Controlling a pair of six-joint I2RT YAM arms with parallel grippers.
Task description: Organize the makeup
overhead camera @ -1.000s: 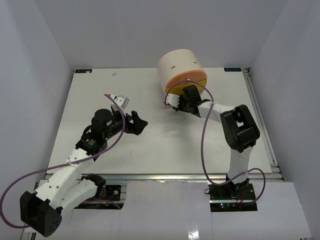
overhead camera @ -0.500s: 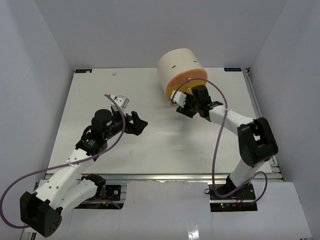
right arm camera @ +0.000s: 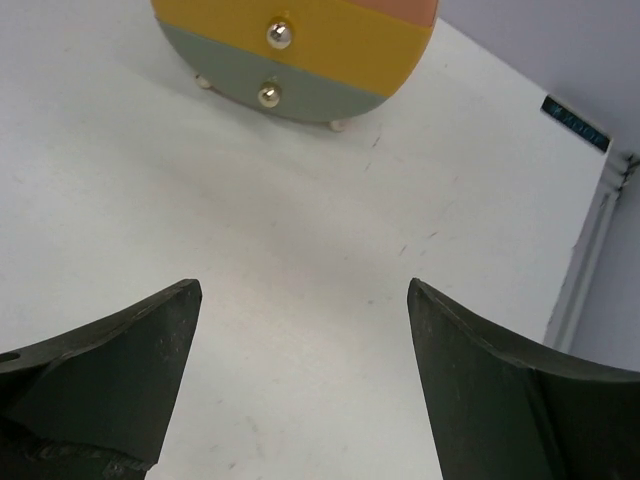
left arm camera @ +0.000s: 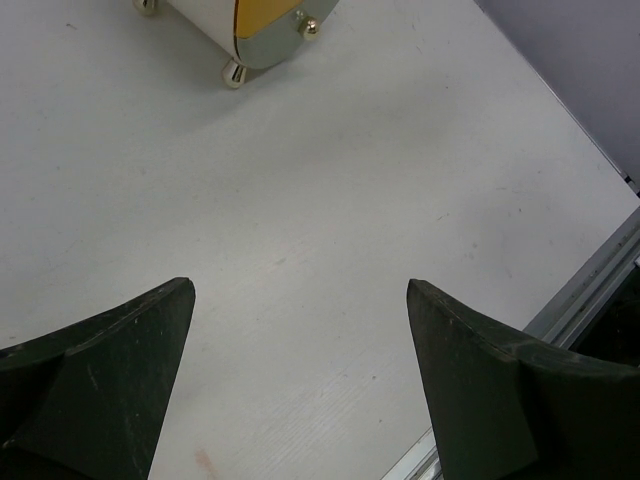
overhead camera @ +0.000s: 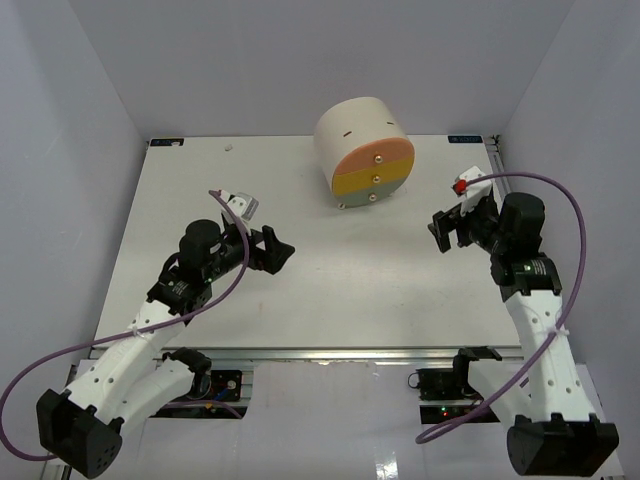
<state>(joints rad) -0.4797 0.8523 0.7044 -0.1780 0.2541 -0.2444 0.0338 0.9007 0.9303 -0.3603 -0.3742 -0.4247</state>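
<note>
None of the makeup shows in any view. My left gripper hovers over the left-middle of the white table, jaws wide apart with only bare tabletop between them. My right gripper is on the right side of the table, facing left toward the drawer box, also open and empty. Neither gripper touches anything.
A cream cylindrical box lies on its side at the back centre, its orange, yellow and grey-green drawer fronts with brass knobs facing me; its lower corner shows in the left wrist view. A metal rail edges the table's right side.
My right gripper has pulled away from the box's drawer fronts to the right side of the table and opened its jaws. The left arm has hardly moved.
</note>
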